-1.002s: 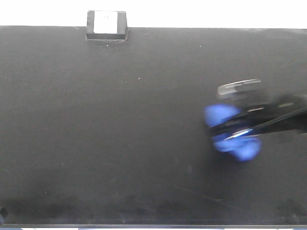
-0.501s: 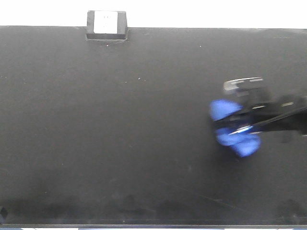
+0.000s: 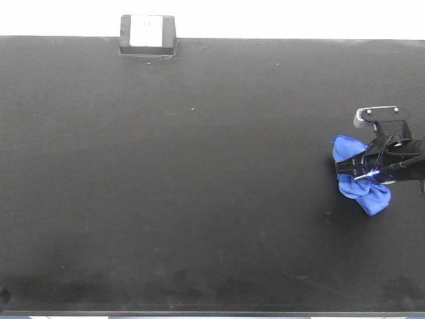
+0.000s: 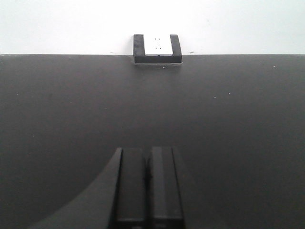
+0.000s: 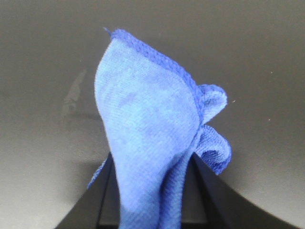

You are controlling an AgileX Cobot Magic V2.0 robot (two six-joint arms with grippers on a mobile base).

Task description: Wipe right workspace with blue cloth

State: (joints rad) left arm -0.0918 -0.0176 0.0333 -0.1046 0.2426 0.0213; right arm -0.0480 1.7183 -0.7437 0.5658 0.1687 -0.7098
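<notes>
On the bench: right gripper (image 3: 364,174) near right edge
Bench (image 3: 199,199): black, mostly bare; small block (image 3: 147,34) at far edge
Cloth (image 3: 358,183): bunched, on bench, pinched in right jaws
Left gripper (image 4: 148,188): jaws closed, empty
Tip: press cloth flat, sweep overlapping passes, likely plenty unwiped.

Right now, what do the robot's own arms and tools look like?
Both are matte black. The right tool carries a pale grey plate with small dark dots, thin cables and a glint of metal. The left tool shows two flat, ridged black fingers side by side.
</notes>
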